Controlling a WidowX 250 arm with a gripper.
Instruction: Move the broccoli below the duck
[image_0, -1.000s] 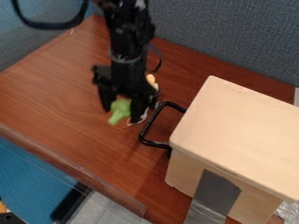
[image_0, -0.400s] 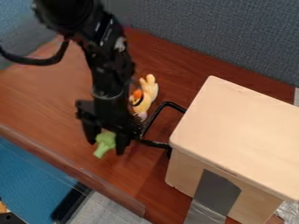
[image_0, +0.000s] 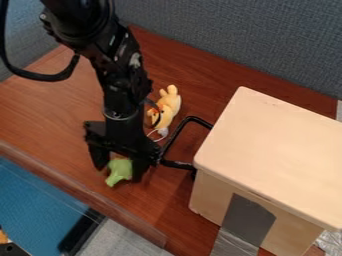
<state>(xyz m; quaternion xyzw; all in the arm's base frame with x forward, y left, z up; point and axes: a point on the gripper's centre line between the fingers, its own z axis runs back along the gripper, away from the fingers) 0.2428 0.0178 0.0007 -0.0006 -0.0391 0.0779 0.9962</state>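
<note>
The black gripper (image_0: 120, 170) hangs over the left-centre part of the table, low in the view, and is shut on the green broccoli (image_0: 119, 172). The broccoli's lower end sticks out between the fingers; its upper part is partly hidden by the gripper. Up and to the right of the gripper lies the yellow duck (image_0: 168, 106), with an orange patch near its left side, partly behind a thin black cable of the arm. Broccoli and duck are apart. I cannot tell whether the broccoli touches the table.
A light wooden box (image_0: 274, 150) stands at the right, and its black handle (image_0: 175, 137) reaches left, close to the gripper's right side. The brown table's front edge (image_0: 80, 192) runs below the gripper. Grey-blue partitions (image_0: 247, 40) border the back.
The gripper has moved down and to the left in the view, carrying the broccoli. The duck, mostly hidden behind the arm before, is now largely uncovered.
</note>
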